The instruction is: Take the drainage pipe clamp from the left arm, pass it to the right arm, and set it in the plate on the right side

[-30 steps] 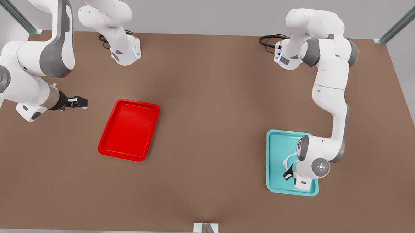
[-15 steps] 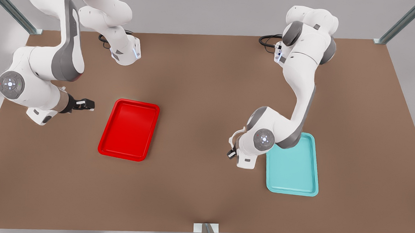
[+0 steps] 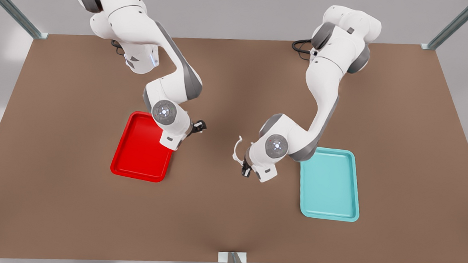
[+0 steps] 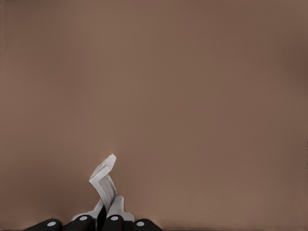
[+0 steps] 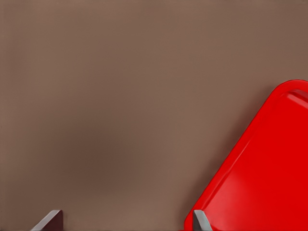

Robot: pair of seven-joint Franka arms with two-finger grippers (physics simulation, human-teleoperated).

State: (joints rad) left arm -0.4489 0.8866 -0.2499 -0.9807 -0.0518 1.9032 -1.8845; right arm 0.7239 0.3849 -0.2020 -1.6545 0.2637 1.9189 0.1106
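Upright, the small thin white plastic half-ring clamp (image 3: 237, 149) arcs toward the front view's left, pinched in the left end effector (image 3: 244, 170); right end effector (image 3: 199, 126) spread empty beside the glossy red rectangular plate (image 3: 136, 170)

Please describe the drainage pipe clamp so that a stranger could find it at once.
On the brown table, look between the red plate and the teal tray. There the left end effector is shut on the drainage pipe clamp, a thin white curved strap held above the table.
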